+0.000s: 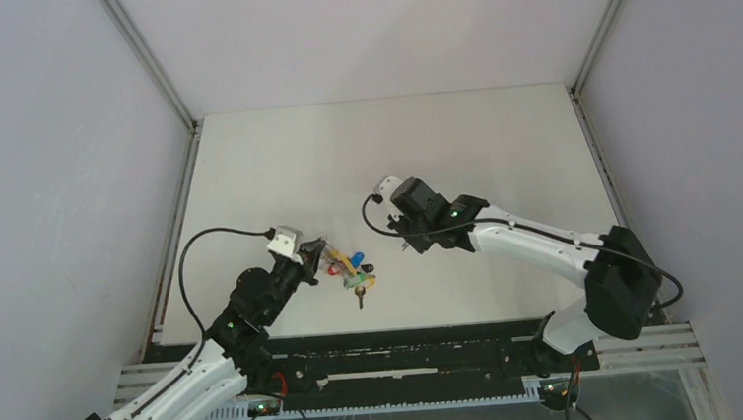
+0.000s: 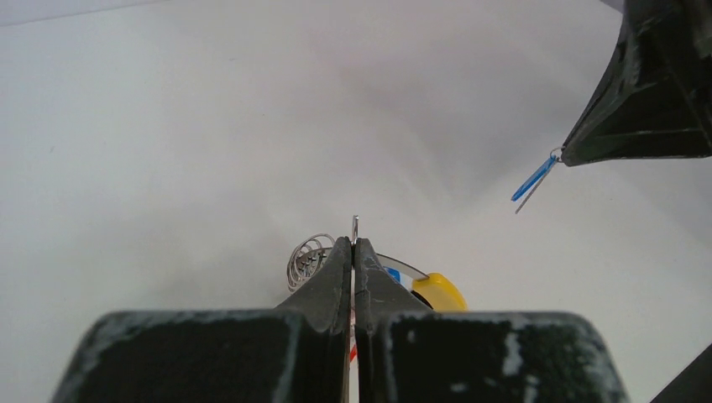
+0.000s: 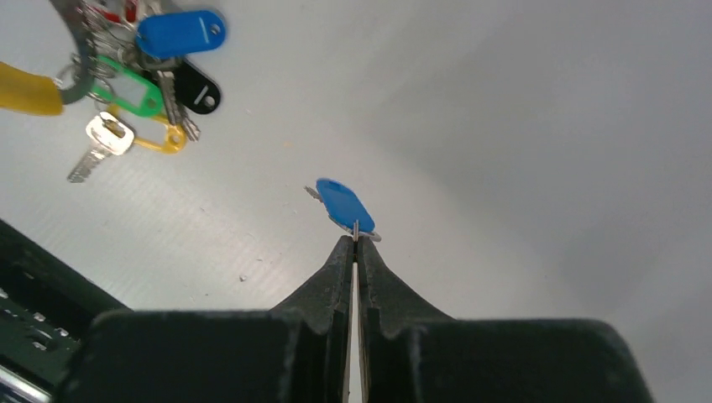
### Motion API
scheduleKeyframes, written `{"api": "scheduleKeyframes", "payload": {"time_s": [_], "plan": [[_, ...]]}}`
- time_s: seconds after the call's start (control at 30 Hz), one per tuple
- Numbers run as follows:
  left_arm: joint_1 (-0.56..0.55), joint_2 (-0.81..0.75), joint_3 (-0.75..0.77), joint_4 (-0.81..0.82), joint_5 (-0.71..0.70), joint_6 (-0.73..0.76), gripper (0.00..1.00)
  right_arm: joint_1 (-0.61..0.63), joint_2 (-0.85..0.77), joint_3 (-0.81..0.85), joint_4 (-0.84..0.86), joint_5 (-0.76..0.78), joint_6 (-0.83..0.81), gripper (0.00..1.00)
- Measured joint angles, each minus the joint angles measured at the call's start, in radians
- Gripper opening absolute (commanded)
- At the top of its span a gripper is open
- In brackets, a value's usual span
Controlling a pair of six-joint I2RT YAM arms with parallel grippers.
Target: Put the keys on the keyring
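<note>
Top external view gives us the white table (image 1: 462, 144), with wide bare surface toward the back and the right. Grey walls (image 1: 47, 144) close it in on both sides and a black rail (image 1: 427, 349) runs along the near edge. The left arm (image 1: 246, 313) reaches in from the near left corner and the right arm (image 1: 533, 243) from the near right. Their tips are near each other over the near half of the table.

The left gripper (image 2: 353, 245) is fully closed, its two fingers pressed together. A thin metal wire stands up between the tips. We take it for part of the keyring (image 3: 29, 92), though in the left wrist view the fingers hide most of the place where it is clamped. Just beside those tips we see a coil of wire (image 2: 307, 259) on one side and the ring's yellow section on the other.

The right gripper (image 3: 356, 243) is closed too, pinching the end of a blue key (image 3: 342, 204), which sticks out beyond the fingertips. From the left wrist view this key shows edge-on at the tip of the right gripper, apart from the left gripper.

The bunch of keys (image 3: 151, 84) has blue, green, black and yellow heads and one plain silver key. It hangs in the air from the keyring, right by the left gripper. A gap separates it from the held blue key. The bunch hangs near the front of the table, not far from the rail.
</note>
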Motion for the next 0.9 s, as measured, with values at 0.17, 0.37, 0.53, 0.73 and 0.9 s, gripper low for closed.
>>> {"api": "scheduleKeyframes", "payload": {"time_s": [0.17,0.37,0.53,0.73,0.9], "plan": [[0.000,-0.005,0.000,0.018,0.029,0.003,0.00,-0.032,-0.157,-0.092,0.105,-0.087,-0.019,0.00],[0.000,0.015,0.000,0.057,0.122,0.021,0.00,-0.085,-0.325,-0.156,0.215,-0.250,-0.031,0.00],[0.000,0.058,0.000,0.101,0.234,0.048,0.00,-0.099,-0.424,-0.220,0.319,-0.375,-0.048,0.00],[0.000,0.090,0.000,0.134,0.335,0.093,0.00,-0.104,-0.542,-0.338,0.470,-0.549,-0.095,0.00],[0.000,0.087,0.000,0.159,0.415,0.138,0.00,-0.114,-0.546,-0.343,0.538,-0.665,-0.158,0.00]]}}
